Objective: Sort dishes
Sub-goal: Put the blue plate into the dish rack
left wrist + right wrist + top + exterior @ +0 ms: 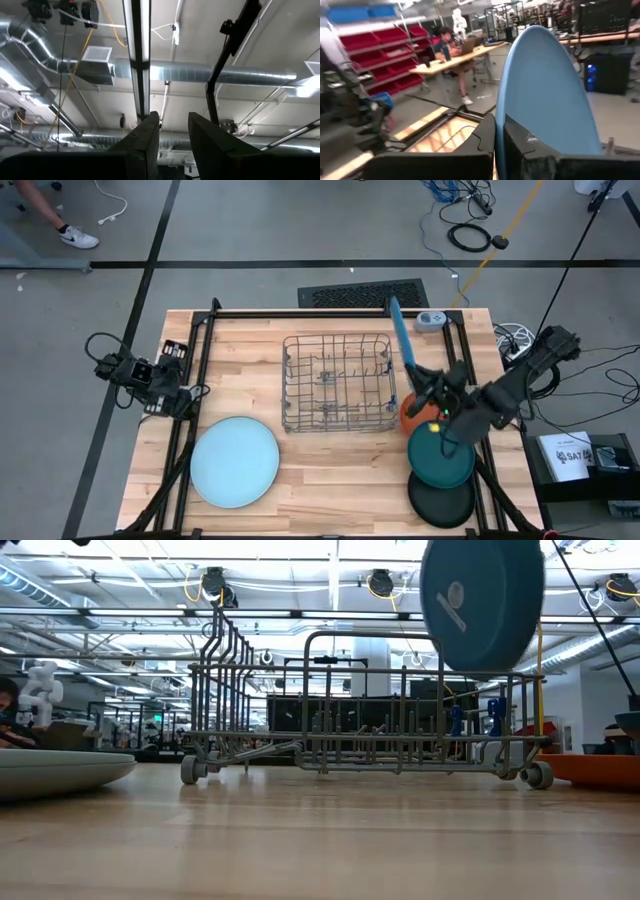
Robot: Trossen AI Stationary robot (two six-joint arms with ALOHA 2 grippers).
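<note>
A blue plate (402, 335) hangs on edge above the right end of the wire rack (340, 383), with my right gripper (424, 383) shut on it. The low view shows its underside (482, 602) high over the rack (360, 710). A pale blue plate (235, 462) lies flat at the near left. An orange plate (408, 416), a teal plate (442, 463) and a black plate (440, 502) lie at the near right, partly under my right arm. My left gripper (174, 137) is drawn back at the table's left edge, pointing up at the ceiling, open, with nothing in it. My right gripper pinches the blue plate's rim (501, 131) between its two fingers, one finger (482, 137) on each face. The fingers come in about level from the table's right side. The plate stands on edge, lifted clear of rack and table, reaching toward the far edge from the hold.
Black frame bars (200, 350) run along the table's left and right sides. A small grey device (432, 320) sits at the far right corner. Bare wood (340, 475) lies between the pale blue plate and the stack at the right. A person (447, 42) sits at a desk beyond the table.
</note>
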